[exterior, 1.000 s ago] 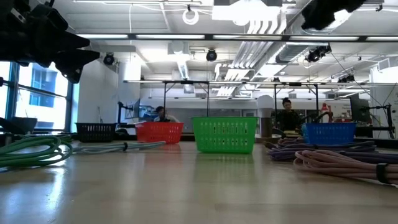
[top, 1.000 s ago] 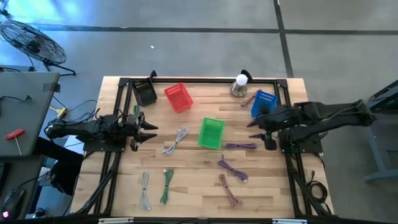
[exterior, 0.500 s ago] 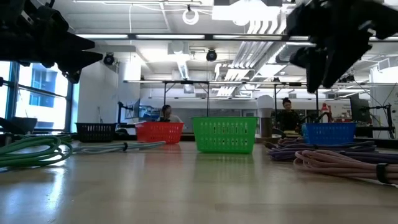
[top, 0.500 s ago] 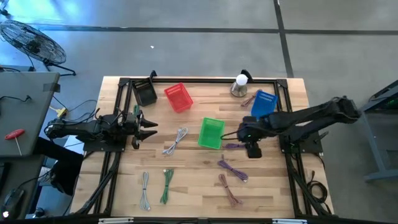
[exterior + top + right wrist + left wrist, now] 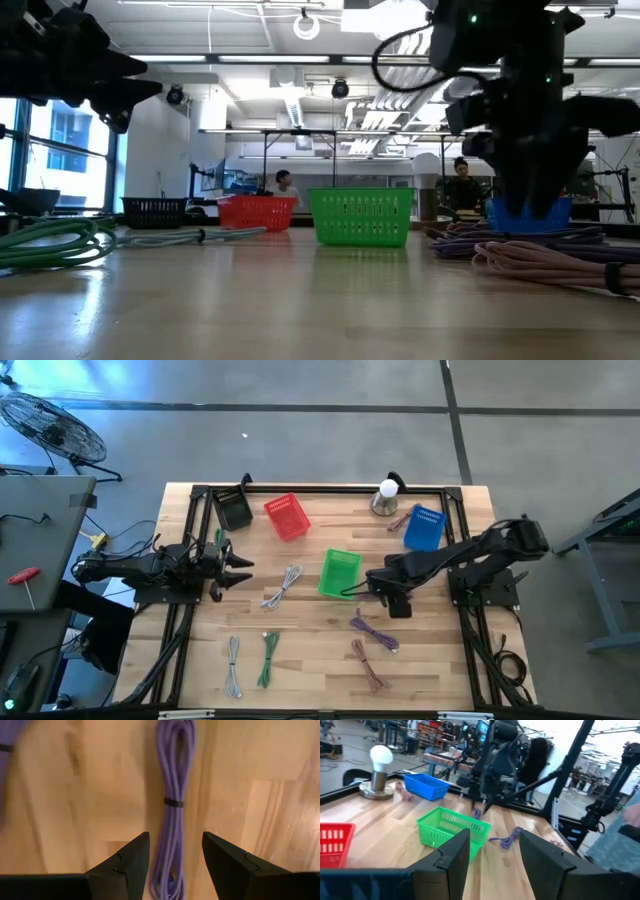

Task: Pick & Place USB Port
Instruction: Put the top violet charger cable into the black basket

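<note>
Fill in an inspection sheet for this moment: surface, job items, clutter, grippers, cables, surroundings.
Surface: wooden table, black frame.
Job's things: purple cable lying flat, between the open right gripper fingers; green basket beside it.
Clutter: lamp; red basket, blue basket, black basket.
Grippers: left gripper open, waiting at the table's left edge.
Cables: grey cable, green cable and others loose.
Surroundings: fan; people behind.

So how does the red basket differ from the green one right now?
The red plastic mesh basket sits near the table's far edge, left of centre; the green plastic mesh basket sits mid-table. The right end effector is beside the green basket, while no gripper is near the red one. Both show open tops and similar size.
</note>
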Motion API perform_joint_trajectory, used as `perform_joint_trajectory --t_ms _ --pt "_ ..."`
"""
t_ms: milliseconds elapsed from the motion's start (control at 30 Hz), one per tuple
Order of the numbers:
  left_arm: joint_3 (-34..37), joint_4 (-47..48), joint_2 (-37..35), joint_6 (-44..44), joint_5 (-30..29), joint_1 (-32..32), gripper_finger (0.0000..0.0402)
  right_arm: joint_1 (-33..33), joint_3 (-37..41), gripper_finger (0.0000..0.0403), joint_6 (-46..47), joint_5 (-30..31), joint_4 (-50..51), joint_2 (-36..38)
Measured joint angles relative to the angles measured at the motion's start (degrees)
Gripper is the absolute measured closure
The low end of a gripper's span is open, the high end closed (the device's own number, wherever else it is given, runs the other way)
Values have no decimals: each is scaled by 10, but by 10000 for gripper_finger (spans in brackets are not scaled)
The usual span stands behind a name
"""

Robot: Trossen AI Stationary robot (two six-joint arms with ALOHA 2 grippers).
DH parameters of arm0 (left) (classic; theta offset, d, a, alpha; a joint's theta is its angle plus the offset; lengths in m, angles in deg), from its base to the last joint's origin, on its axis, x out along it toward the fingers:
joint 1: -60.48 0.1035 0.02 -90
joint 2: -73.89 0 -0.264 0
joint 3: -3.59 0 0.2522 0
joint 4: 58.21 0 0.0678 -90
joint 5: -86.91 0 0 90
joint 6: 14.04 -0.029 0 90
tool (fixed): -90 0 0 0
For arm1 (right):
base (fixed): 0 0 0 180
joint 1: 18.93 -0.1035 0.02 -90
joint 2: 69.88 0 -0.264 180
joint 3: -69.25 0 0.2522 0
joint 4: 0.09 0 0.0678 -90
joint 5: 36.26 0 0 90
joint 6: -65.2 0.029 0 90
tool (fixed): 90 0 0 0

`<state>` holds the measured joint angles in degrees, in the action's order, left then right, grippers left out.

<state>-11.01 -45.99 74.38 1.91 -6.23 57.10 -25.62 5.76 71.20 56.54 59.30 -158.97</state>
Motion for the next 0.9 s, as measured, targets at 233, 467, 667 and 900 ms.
perform_joint_trajectory --t_ms 233,467,667,900 --pt "0 0 0 0 11 0 234 11 0 229 -4 -8 -16 -39" --pt "0 0 0 0 11 0 234 11 -2 235 -5 -17 -25 -67" --pt "0 0 0 0 8 0 234 11 -3 294 -5 -17 -26 -75" --pt "0 0 0 0 6 0 234 10 -2 385 16 -12 -23 -73"
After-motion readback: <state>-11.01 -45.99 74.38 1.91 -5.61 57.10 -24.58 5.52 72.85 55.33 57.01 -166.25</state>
